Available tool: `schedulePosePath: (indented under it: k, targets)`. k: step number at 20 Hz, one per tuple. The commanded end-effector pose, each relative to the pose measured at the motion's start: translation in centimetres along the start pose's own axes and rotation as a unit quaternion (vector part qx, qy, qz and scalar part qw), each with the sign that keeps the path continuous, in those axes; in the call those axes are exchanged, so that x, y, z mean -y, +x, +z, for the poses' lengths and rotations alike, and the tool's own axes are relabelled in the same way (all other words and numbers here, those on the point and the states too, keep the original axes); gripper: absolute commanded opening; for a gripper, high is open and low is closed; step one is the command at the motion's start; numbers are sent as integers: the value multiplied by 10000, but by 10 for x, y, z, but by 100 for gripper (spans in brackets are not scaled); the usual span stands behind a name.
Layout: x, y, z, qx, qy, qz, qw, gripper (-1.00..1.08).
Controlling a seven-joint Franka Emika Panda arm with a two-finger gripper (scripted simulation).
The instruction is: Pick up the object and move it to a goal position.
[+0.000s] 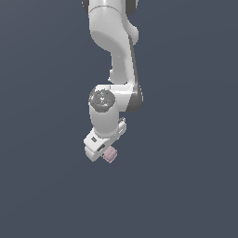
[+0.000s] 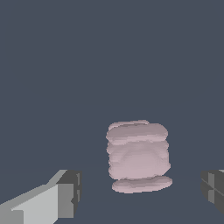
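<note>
The object is a small pale pink-mauve cube (image 2: pixel 138 156) with grooved faces. In the wrist view it sits between my two fingers, with a gap on each side. One finger (image 2: pixel 65 194) shows on one side and the other finger (image 2: pixel 213 189) at the picture's edge. My gripper (image 2: pixel 140 192) is open and touches nothing. In the exterior view the cube (image 1: pixel 110 155) peeks out just under the white gripper (image 1: pixel 103 151), at the exterior view's right of the hand. The fingertips are hidden there.
A plain dark blue-grey surface (image 1: pixel 186 186) fills both views. The white arm (image 1: pixel 114 56) rises above the gripper to the top of the exterior view. No other object shows.
</note>
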State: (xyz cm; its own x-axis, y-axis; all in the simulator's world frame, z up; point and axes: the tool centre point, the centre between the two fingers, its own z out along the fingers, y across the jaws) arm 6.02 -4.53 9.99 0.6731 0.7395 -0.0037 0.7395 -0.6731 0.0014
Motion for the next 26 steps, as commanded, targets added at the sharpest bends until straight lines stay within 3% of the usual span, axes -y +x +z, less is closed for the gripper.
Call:
schedulePosePath:
  k: [1,14,26]
  targets:
    - [-3,0,3,-8,2,-186,9998,100]
    - [-7,0,12,-17,7,-426,9991,100]
    - [-6,0,59,-19,6,-451,9990,100]
